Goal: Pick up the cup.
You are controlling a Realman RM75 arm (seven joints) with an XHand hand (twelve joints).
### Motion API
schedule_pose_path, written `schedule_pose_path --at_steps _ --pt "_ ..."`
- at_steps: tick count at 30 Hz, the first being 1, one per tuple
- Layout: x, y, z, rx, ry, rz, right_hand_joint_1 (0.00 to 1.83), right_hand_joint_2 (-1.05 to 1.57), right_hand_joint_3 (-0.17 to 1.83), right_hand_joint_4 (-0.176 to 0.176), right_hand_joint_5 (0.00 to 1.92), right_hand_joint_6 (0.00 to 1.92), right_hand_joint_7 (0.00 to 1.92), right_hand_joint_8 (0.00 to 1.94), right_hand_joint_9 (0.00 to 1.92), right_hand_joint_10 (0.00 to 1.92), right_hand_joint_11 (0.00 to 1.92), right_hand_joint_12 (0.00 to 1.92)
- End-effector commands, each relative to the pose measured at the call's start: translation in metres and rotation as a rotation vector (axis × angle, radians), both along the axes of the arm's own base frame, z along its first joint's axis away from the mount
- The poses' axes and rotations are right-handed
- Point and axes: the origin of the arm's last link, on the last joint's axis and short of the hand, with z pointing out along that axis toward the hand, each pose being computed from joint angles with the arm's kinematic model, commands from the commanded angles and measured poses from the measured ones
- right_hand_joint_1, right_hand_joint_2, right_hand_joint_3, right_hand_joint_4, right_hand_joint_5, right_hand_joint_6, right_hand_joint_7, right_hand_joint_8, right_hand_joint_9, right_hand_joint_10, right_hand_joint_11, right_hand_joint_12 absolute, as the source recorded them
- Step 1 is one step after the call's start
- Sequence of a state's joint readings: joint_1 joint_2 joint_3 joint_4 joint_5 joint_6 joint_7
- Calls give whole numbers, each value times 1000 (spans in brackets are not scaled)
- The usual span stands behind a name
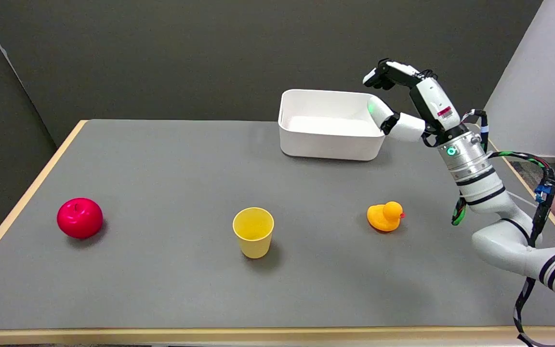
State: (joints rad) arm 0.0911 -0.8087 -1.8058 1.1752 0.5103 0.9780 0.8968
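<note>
A grey table fills most of the frame; a white bin is seen at upper centre-right; the right hand is raised beside it at upper right, fingers spread, nothing held; the yellow cup stands upright at lower centre, well apart. It is judged light, rigid, smooth plastic, best grasped around its side wall.

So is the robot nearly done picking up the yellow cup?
Not yet. Nothing looks done: the yellow cup stands upright on the table, untouched. The right hand is open and raised beside the white bin, holding nothing. Left: reach past the rubber duck, grip the cup, lift.
</note>
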Motion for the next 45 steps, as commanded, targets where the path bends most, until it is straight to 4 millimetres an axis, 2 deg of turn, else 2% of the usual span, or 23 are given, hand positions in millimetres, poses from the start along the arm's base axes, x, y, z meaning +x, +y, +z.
schedule_pose_path --at_steps 1,6,9,13,15,18,21,23,24,26,28,30,32,34,36,39,45 --pt "-11 5 -7 29 23 -61 461 826 818 -21 502 1073 596 700 496 1114 354 1530" --pt "-10 5 -15 67 10 -77 460 825 817 -21 501 1071 595 698 496 1114 355 1532" --pt "-8 5 -28 126 -9 -87 459 825 818 -22 498 1064 593 695 494 1113 353 1529" --pt "-7 12 -41 215 -74 -104 432 813 821 -37 454 950 550 622 440 1072 276 1442" --pt "-10 15 -46 271 -157 -122 409 805 818 -49 405 810 490 537 379 1008 189 1350" --pt "-20 16 -55 363 -328 -174 327 738 958 -66 356 672 416 497 306 864 101 1236" --pt "-28 18 -66 453 -482 -216 289 722 961 -83 308 590 352 446 225 794 44 1166" --pt "-31 19 -72 508 -564 -251 278 751 845 -109 257 503 268 374 110 734 13 1074" --pt "-31 19 -74 528 -587 -266 271 759 798 -123 224 460 214 336 51 676 -1 1012" --pt "-34 20 -79 558 -613 -300 231 670 926 -148 122 438 52 287 -1 324 -1 810" --pt "-37 21 -83 578 -642 -328 224 767 746 -157 103 342 -1 247 -1 144 -1 596" --pt "-44 21 -87 596 -699 -370 191 730 784 -168 44 311 -1 96 -1 0 -1 456" --pt "-51 22 -89 615 -755 -408 214 681 900 -176 40 185 -1 -1 -1 -1 -1 194" --pt "-54 23 -92 630 -788 -437 225 674 889 -176 44 109 -1 -1 -1 -1 -1 25" --pt "-54 23 -94 635 -793 -450 186 727 813 -176 8 192 -1 -1 -1 -1 -1 1" --pt "-56 23 -101 640 -795 -498 220 776 674 -176 -1 156 -1 -1 -1 -1 -1 -1" --pt "-65 24 -104 616 -780 -598 212 737 758 -176 -1 102 -1 -1 -1 -1 -1 -1"
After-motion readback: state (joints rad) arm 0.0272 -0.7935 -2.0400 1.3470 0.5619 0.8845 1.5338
